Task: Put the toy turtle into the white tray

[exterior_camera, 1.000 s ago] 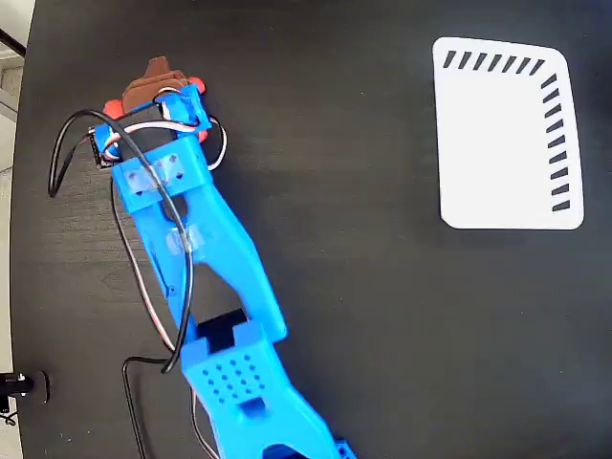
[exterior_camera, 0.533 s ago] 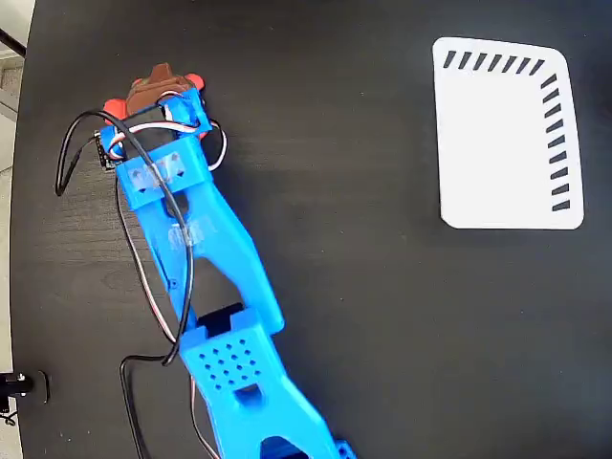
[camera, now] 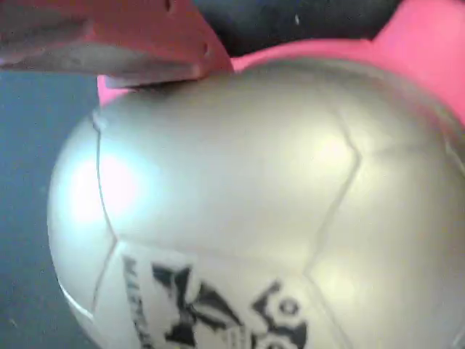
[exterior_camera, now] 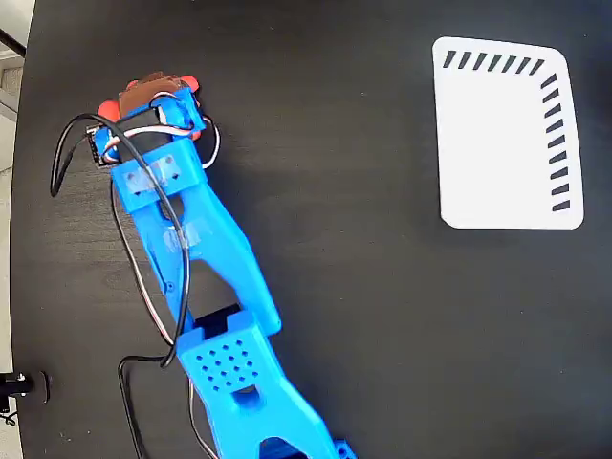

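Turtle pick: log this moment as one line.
phase: grasp approach | gripper over toy turtle, upper-left table | jaws: state unclear | white tray: empty, upper right

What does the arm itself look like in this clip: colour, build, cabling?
The arm is bright blue plastic, made of blocky printed links; one lower link has a grid of small round holes. Black, white and red cables loop loosely along its left side in the fixed view. The gripper has reddish-brown fingers.
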Motion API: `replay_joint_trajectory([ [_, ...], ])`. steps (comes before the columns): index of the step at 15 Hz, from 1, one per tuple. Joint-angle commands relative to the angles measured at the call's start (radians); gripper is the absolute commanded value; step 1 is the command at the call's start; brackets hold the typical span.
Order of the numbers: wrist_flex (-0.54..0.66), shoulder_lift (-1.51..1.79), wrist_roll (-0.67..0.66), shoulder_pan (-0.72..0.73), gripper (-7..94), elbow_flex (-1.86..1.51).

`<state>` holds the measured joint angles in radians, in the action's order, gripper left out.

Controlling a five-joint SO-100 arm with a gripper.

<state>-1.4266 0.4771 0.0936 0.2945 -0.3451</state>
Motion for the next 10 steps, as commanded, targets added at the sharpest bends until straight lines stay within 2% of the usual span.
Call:
replay_joint_trajectory([
  [1,-0.021,0.043,0.023,0.038,-4,0.031],
  [6,-0.043,0.095,0.051,0.029,-4,0.029],
  [10,-0.089,0.362,0.061,0.011,-4,-0.126],
])
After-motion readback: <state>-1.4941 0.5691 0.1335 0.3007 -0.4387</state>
